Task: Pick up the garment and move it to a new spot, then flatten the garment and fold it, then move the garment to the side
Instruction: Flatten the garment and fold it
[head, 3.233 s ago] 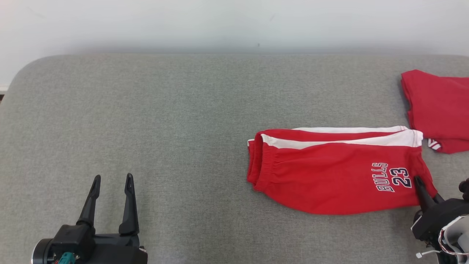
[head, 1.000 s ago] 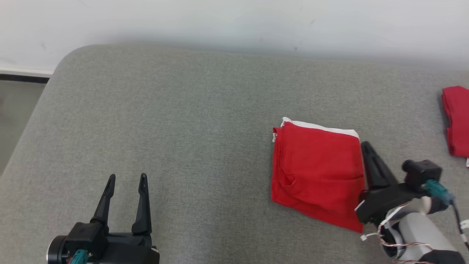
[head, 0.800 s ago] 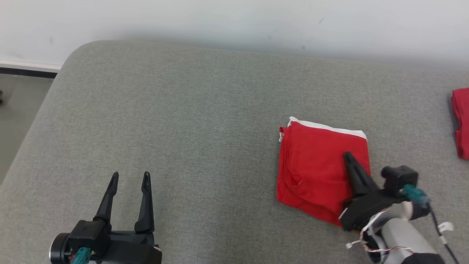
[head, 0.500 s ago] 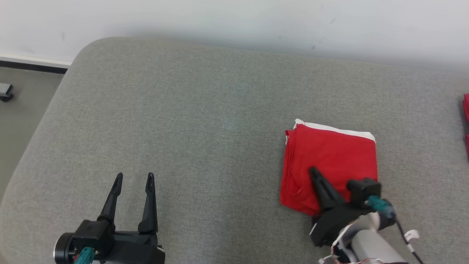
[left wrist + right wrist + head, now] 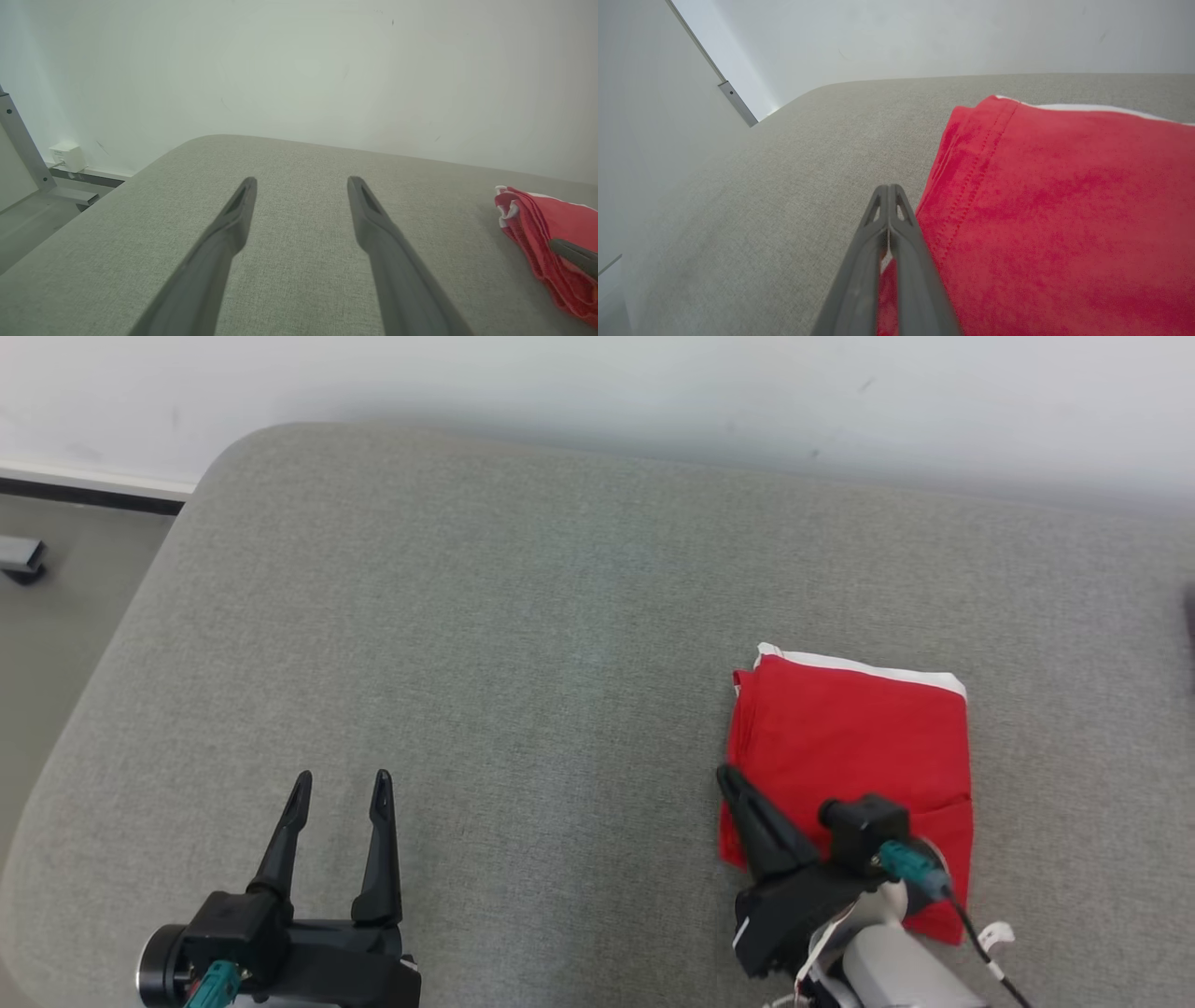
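Grey padded surface [image 5: 467, 616] runs up to a plain pale wall [image 5: 597, 373]; floor shows beyond its rounded left end.

Right gripper [image 5: 726, 777]: fingers pressed together into a single blade, nothing seen pinched at the tips. It lies low over the near left corner of the garment [image 5: 850, 747], the tip reaching just past the garment's left edge onto bare surface. In the right wrist view the gripper [image 5: 888, 189] runs alongside the stitched hem of the garment [image 5: 1064, 210]; whether it presses on the cloth cannot be told.

Left gripper [image 5: 341, 779]: fingers apart, empty, held above bare surface well to the left of the garment. The left wrist view shows the same spread [image 5: 302, 182], with the garment [image 5: 537, 219] off to its right.

Garment: red, folded into a compact, roughly square stack with a white band along the far edge, lying right of centre. Layers show at the left side.

Assessment: folding looks done; moving the stack aside appears to be the step in hand. To do it well:
- take the stack at the layered left side, catching every layer, not the top one alone;
- keep it low and slide or carry it level, so the fold does not open;
- release only once it lies flat.
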### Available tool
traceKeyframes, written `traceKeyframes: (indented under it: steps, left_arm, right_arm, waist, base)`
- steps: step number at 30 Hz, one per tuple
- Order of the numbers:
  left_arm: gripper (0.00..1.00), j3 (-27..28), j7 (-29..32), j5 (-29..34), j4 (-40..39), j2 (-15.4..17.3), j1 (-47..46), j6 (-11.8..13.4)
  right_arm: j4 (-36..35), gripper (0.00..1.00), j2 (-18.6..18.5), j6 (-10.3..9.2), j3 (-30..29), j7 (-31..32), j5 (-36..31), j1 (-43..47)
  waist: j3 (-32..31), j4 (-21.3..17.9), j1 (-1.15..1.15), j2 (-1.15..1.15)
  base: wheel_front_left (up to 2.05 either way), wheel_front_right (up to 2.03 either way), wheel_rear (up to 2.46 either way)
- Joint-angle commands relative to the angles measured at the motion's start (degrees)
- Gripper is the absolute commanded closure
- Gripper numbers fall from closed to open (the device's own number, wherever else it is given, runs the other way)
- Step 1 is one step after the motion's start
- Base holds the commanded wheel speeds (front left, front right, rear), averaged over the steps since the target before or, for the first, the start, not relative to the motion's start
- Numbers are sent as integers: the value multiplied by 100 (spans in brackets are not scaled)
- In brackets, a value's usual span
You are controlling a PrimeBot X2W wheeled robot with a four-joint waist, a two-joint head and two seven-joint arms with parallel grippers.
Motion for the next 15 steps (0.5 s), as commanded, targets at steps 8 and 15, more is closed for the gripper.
traceKeyframes:
  steps: [8, 15]
  left_arm:
    - [0, 108, -16, 92, -42, -6, 51, -33]
    - [0, 198, -16, 167, -42, -6, 65, -60]
  right_arm:
    - [-802, 100, -352, -16, -582, 0, -124, 42]
    - [-1276, 100, -550, -16, -1089, 1, -245, 312]
  waist:
    - [-107, -461, 0, -1]
    - [-182, -876, 0, -1]
  base:
    - [0, 0, 0]
    - [0, 0, 0]
